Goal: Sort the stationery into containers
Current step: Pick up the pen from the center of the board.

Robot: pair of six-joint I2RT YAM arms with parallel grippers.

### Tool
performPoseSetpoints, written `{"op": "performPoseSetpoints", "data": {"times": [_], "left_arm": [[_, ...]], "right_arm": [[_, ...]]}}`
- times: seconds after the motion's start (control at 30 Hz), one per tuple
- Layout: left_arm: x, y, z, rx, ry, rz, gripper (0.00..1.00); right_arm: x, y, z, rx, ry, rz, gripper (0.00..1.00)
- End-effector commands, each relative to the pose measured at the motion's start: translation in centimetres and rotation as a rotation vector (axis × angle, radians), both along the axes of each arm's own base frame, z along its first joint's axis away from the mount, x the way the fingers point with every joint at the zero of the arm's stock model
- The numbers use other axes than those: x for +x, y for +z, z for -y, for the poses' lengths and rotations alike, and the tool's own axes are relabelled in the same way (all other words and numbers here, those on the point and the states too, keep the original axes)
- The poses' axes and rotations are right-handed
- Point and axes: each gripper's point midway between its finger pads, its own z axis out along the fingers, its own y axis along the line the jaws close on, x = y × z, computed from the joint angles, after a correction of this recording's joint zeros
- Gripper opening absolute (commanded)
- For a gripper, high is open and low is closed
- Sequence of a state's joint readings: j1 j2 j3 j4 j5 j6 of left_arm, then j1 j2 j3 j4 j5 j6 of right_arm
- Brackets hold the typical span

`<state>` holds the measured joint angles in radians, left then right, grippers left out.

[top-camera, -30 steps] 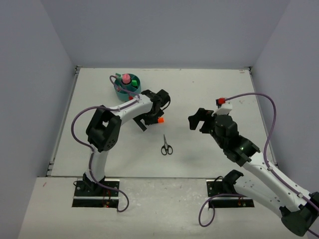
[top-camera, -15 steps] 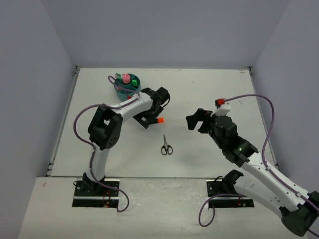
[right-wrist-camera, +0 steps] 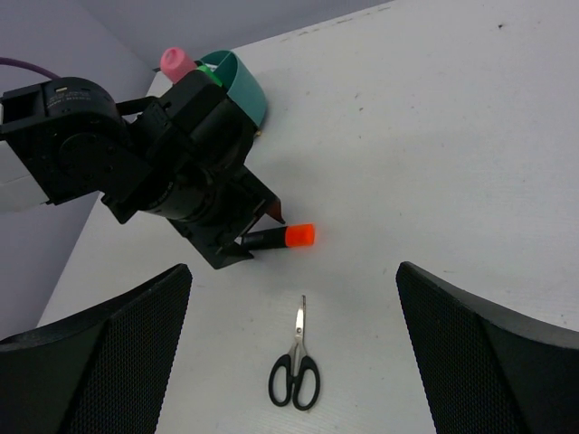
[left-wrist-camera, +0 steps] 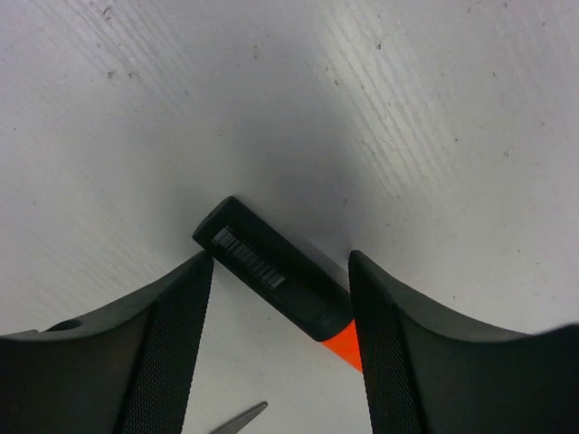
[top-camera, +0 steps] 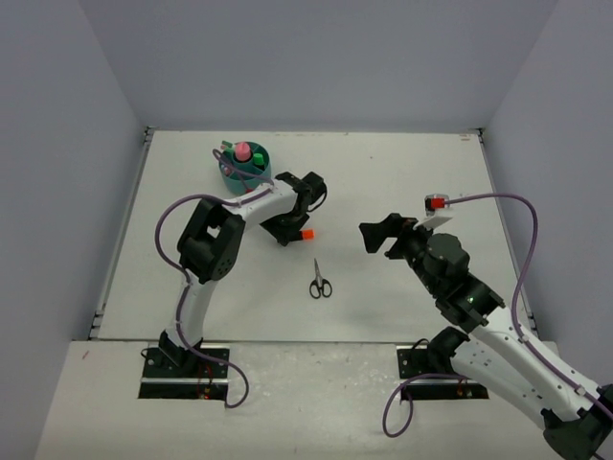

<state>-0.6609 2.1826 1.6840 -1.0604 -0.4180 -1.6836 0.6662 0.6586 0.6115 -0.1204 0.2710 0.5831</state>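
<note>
Straddling the black highlighter [left-wrist-camera: 271, 276], the left gripper [top-camera: 285, 230] is down at the table [top-camera: 402, 172] with one finger on either side of the barrel. Its jaws stand partly apart. No bare table shows between either fingertip and the pen, but I cannot tell whether either pad touches it.

What matters is the skew. In the left wrist view the highlighter lies flat and slantwise across the gap, with its butt end near the left finger [left-wrist-camera: 172, 344] and its orange cap [left-wrist-camera: 342, 348] low against the right one. The long axis runs closer to the line of closing than square to it. A squeeze would likely meet the pen corner to corner and may swivel it before it seats.

The right gripper [top-camera: 375, 235] hangs wide open and empty, well apart from the pen. The left arm is plainly the nearer one, and the scissors [top-camera: 320, 281] lie between the two on the near side. The teal organiser [right-wrist-camera: 244, 90] (already holding several pieces) stands near, on the far side of the left gripper.
</note>
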Motion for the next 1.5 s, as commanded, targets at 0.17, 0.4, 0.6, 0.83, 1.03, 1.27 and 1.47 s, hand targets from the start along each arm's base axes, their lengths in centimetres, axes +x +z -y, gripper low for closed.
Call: {"op": "performPoseSetpoints", "data": {"times": [0.17,0.4,0.6,0.83,1.03,1.27,1.47], "left_arm": [[-0.6,-1.9,-0.5,-0.053,0.033,0.003,0.0],[-1.2,0.7,-1.1,-0.145,0.016,0.147,0.0],[-2.4,8.3,-1.2,-0.317,-0.096,0.48,0.0],[-5.3,13.0,-0.4,-0.547,-0.173,0.635,0.0],[-7.0,16.0,0.2,-0.652,-0.219,0.686,0.0],[-8.1,17.7,0.2,-0.714,-0.245,0.718,0.0],[-8.6,18.1,0.3,-0.735,-0.267,0.721,0.0]], "right_arm": [[0.0,1.0,0.4,0.058,-0.022,0.054,0.97],[0.1,-0.5,-3.5,0.019,0.157,-0.022,0.97],[-1.1,-1.8,-8.9,0.03,0.435,-0.08,0.96],[-3.6,-1.6,-14.0,0.046,0.617,-0.058,0.82],[-1.9,-3.8,-16.3,0.07,0.489,-0.168,0.52],[-0.6,-3.8,-18.1,0.053,0.405,-0.172,0.44],[0.0,-3.3,-18.6,0.052,0.39,-0.145,0.34]]}}
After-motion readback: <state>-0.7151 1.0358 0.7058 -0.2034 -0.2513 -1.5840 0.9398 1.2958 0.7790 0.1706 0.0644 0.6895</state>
